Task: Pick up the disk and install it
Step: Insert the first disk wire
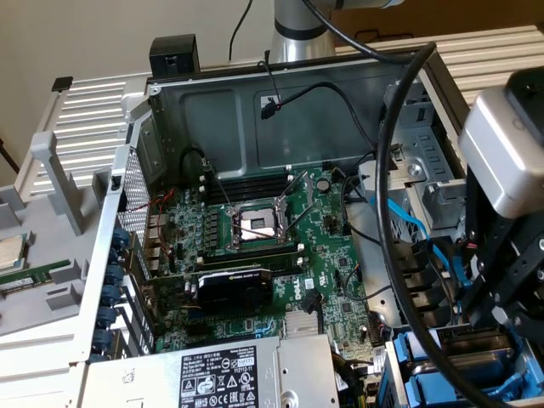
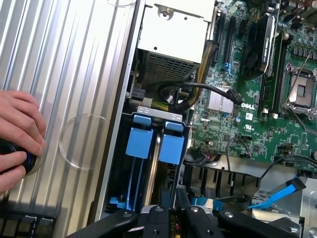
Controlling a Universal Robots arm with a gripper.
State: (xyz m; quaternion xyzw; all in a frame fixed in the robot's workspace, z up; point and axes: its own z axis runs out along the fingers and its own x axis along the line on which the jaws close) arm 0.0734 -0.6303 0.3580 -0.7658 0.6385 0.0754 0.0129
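Your open computer case (image 1: 255,127) lies on a ribbed metal table (image 2: 64,59), pale wall (image 1: 85,34) behind. A hand (image 2: 17,134), cut off at the edge, rests on a dark knob (image 2: 22,159). The gripper (image 2: 174,212) hangs just above two blue-railed trays (image 2: 171,144); its grip, and which tray is the disk, you cannot tell

Exterior view: illumination is soft and even. The ribbed silver aluminium panel (image 1: 85,127) at 9 o'clock reads bright. The grey steel case wall (image 1: 229,119) at 12 o'clock lies in shade.

Wrist view: the ribbed silver metal surface (image 2: 74,59) glares almost white. The green circuit board (image 2: 247,119) is evenly lit.
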